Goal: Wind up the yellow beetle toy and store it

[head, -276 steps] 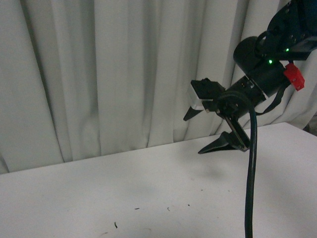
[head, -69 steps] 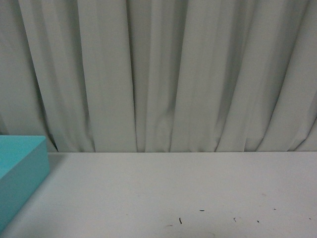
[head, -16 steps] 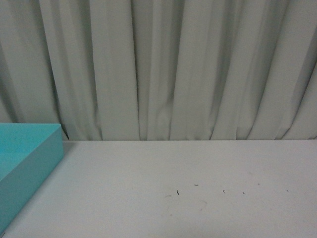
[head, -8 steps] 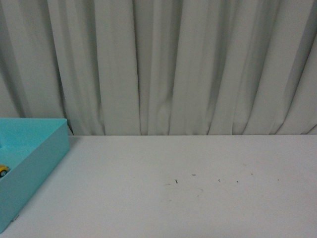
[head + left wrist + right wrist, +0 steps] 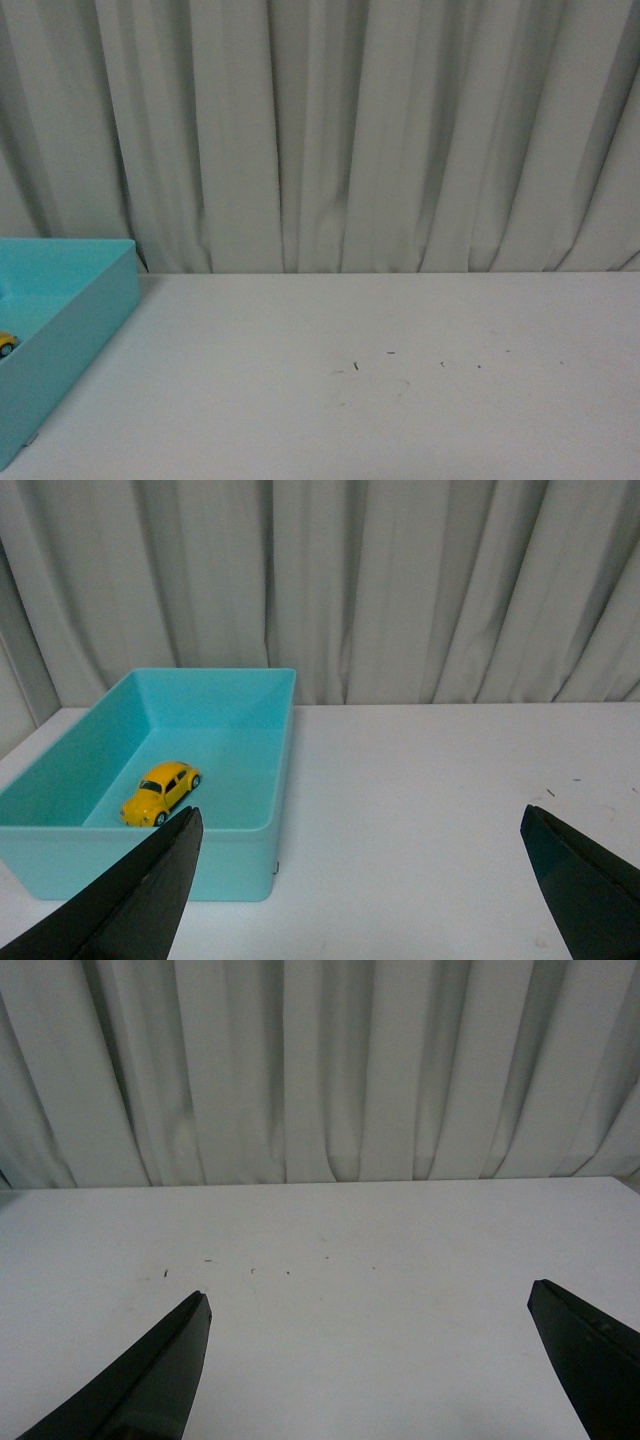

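Low at the left of the left wrist frame, the yellow beetle toy (image 5: 160,792) sits on the floor of a turquoise bin (image 5: 250,830), its long axis running diagonally from lower left to upper right; which end is the nose is unclear. At the front view's left edge only a sliver of it (image 5: 5,343) shows. Both the left gripper (image 5: 365,880) and the right gripper (image 5: 370,1360) have fingers spread wide, holding nothing, above the white table (image 5: 330,1300).

- The yellow beetle toy (image 5: 161,792) is small and glossy, with dark windows and black wheels.
- It stands upright on its wheels inside the turquoise box (image 5: 230,858).
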